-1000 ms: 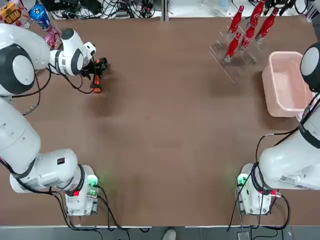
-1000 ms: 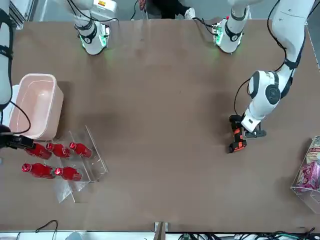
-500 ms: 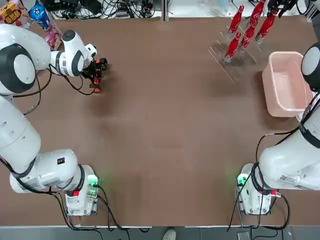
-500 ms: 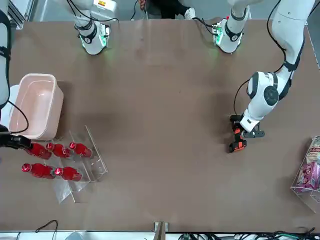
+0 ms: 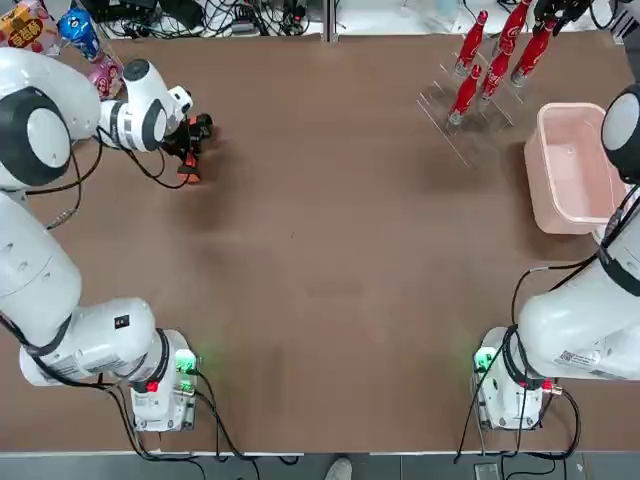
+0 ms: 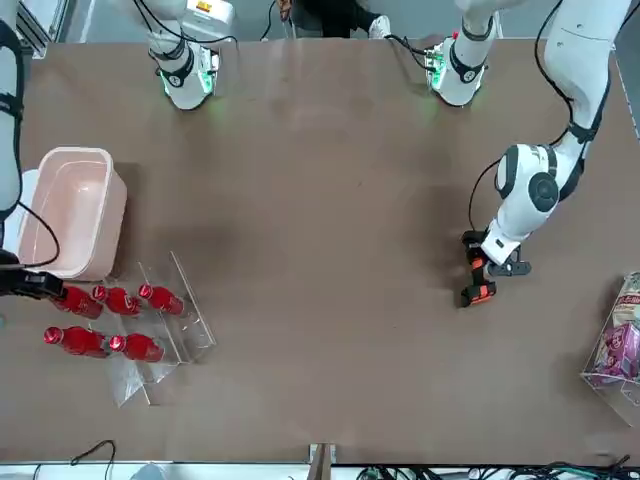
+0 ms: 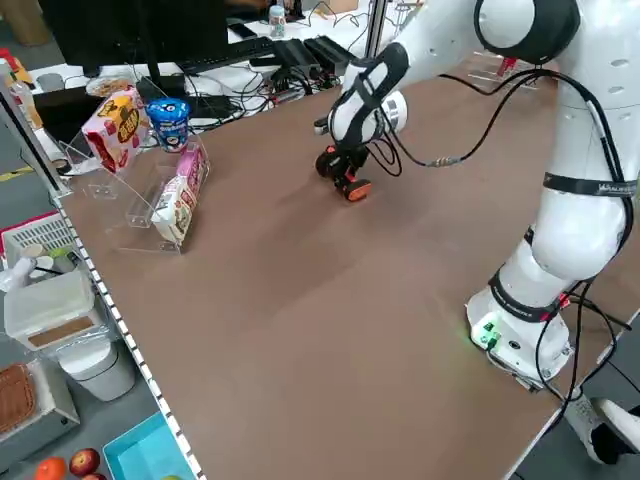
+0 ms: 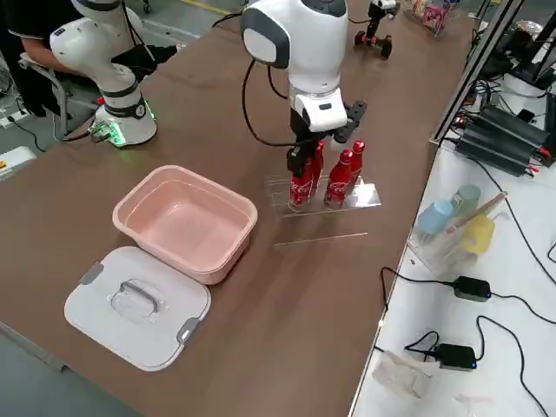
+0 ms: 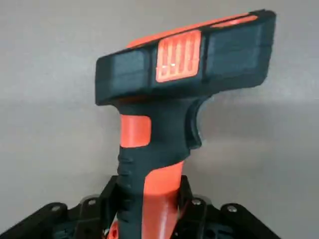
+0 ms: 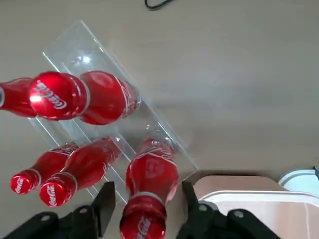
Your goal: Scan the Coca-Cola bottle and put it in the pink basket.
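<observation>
Here the Coca-Cola bottle (image 10: 148,186) stands in the clear rack (image 5: 470,125) at the far right corner of the table (image 5: 330,250), just beyond the pink basket (image 5: 570,170). The right gripper (image 10: 144,209) straddles its neck, fingers spread, not clamped. The left gripper (image 6: 483,262) holds the orange scanner (image 9: 174,99) near the far left edge. The wide middle lies bare. Since a second ago, the scanner has crept slightly sideways.

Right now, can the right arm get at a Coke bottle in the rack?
Probably yes: the right gripper hangs open over the nearest Coca-Cola bottle, a finger on each side of its neck, nothing in between.
</observation>
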